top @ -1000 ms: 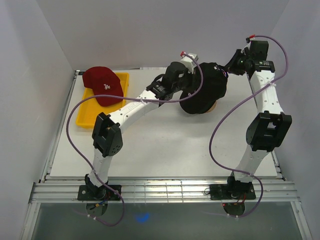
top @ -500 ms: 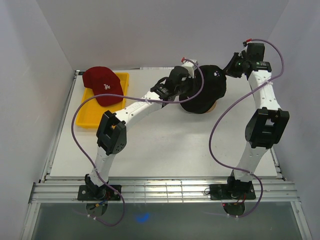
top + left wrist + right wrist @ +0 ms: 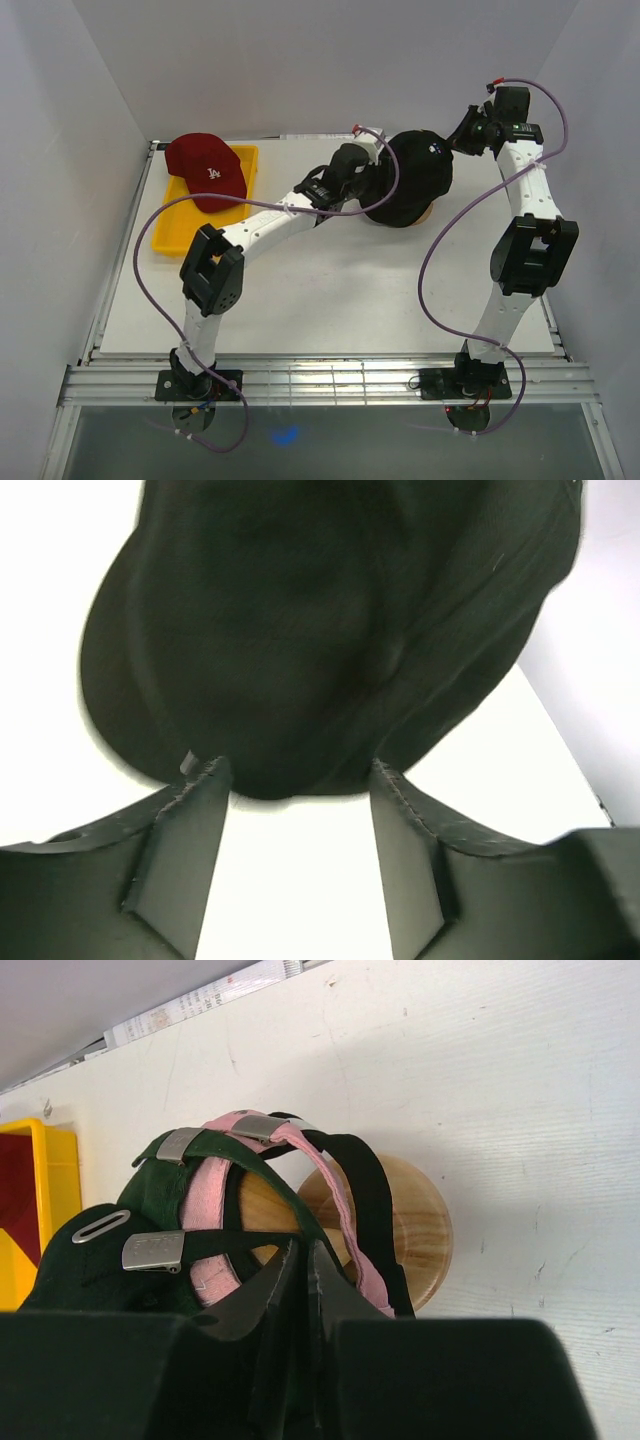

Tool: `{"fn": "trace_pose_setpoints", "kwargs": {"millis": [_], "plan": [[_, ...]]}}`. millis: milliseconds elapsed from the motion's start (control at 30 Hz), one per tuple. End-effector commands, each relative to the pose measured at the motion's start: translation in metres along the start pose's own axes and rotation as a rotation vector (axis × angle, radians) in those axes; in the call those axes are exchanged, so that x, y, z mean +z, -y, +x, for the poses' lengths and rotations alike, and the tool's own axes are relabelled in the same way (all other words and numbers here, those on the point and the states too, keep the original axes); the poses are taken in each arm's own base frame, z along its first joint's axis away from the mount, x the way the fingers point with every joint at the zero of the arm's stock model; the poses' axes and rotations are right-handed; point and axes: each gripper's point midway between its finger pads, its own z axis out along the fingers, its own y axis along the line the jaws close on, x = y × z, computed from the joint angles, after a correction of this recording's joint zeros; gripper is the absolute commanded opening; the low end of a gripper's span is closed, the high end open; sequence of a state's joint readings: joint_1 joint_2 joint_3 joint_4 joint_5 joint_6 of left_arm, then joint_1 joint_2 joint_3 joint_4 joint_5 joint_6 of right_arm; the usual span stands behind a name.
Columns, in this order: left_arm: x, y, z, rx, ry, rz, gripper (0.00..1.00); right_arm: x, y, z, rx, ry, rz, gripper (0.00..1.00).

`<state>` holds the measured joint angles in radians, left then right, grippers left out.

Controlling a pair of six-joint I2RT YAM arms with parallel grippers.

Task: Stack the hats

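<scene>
At least 3 hats stacked; 1 dark red fabric cap with white logo (image 3: 205,170) lies in the yellow plastic tray (image 3: 172,238).
On the rounded wooden stand (image 3: 425,1222), the black fabric baseball cap (image 3: 412,178) sits over the pale pink fabric cap (image 3: 212,1220), apparently being seated. The left gripper (image 3: 300,775) is spread wide at its edge, holding nothing. The right gripper (image 3: 305,1255) is closed by the rear strap; whether it pinches fabric I cannot tell. The next move is probably to let go and send the left arm to the red cap's brim.
</scene>
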<state>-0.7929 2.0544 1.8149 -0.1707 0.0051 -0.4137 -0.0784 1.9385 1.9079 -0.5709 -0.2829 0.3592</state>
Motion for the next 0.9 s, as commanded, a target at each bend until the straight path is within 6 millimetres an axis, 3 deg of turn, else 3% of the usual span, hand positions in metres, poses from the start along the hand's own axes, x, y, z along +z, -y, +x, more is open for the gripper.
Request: {"fn": "trace_pose_setpoints", "kwargs": {"millis": [0, 67, 200, 267, 300, 367, 400, 433, 467, 533, 600, 633, 700, 867], "plan": [[-0.057, 0.005, -0.072, -0.052, 0.211, -0.013, 0.68, 0.005, 0.01, -0.009, -0.014, 0.023, 0.024, 0.13], [-0.064, -0.013, -0.075, -0.117, 0.238, -0.044, 0.7, 0.001, 0.007, -0.012, -0.02, 0.035, 0.018, 0.13], [-0.076, -0.027, -0.089, -0.168, 0.282, -0.063, 0.73, -0.003, 0.004, -0.015, -0.032, 0.046, 0.01, 0.13], [-0.07, -0.034, -0.091, -0.181, 0.281, -0.068, 0.73, -0.006, -0.001, -0.02, -0.042, 0.067, -0.013, 0.15], [-0.07, -0.031, -0.106, -0.187, 0.307, -0.061, 0.73, -0.005, -0.003, -0.02, -0.044, 0.071, -0.021, 0.16], [-0.051, -0.048, -0.1, -0.2, 0.267, -0.099, 0.74, -0.005, -0.006, -0.021, -0.041, 0.081, -0.039, 0.18], [-0.05, -0.044, -0.117, -0.203, 0.295, -0.086, 0.73, -0.005, -0.007, -0.021, -0.039, 0.081, -0.043, 0.18], [-0.045, -0.051, -0.121, -0.207, 0.294, -0.086, 0.73, -0.005, -0.007, -0.021, -0.037, 0.083, -0.046, 0.19], [-0.031, -0.055, -0.114, -0.207, 0.268, -0.075, 0.73, -0.004, -0.007, -0.022, -0.037, 0.083, -0.046, 0.19], [-0.025, -0.039, -0.124, -0.182, 0.262, 0.006, 0.72, -0.003, -0.007, -0.022, -0.037, 0.084, -0.044, 0.19], [-0.01, -0.038, -0.115, -0.156, 0.237, 0.04, 0.72, -0.001, -0.004, -0.023, -0.041, 0.086, -0.037, 0.19], [-0.009, -0.029, -0.121, -0.147, 0.237, 0.084, 0.72, 0.0, -0.003, -0.023, -0.042, 0.085, -0.035, 0.19], [0.01, -0.037, -0.102, -0.157, 0.18, 0.069, 0.72, 0.002, -0.001, -0.022, -0.047, 0.083, -0.031, 0.19], [0.029, -0.034, -0.087, -0.158, 0.155, 0.129, 0.7, 0.009, 0.003, -0.019, -0.044, 0.071, -0.031, 0.19]]}}
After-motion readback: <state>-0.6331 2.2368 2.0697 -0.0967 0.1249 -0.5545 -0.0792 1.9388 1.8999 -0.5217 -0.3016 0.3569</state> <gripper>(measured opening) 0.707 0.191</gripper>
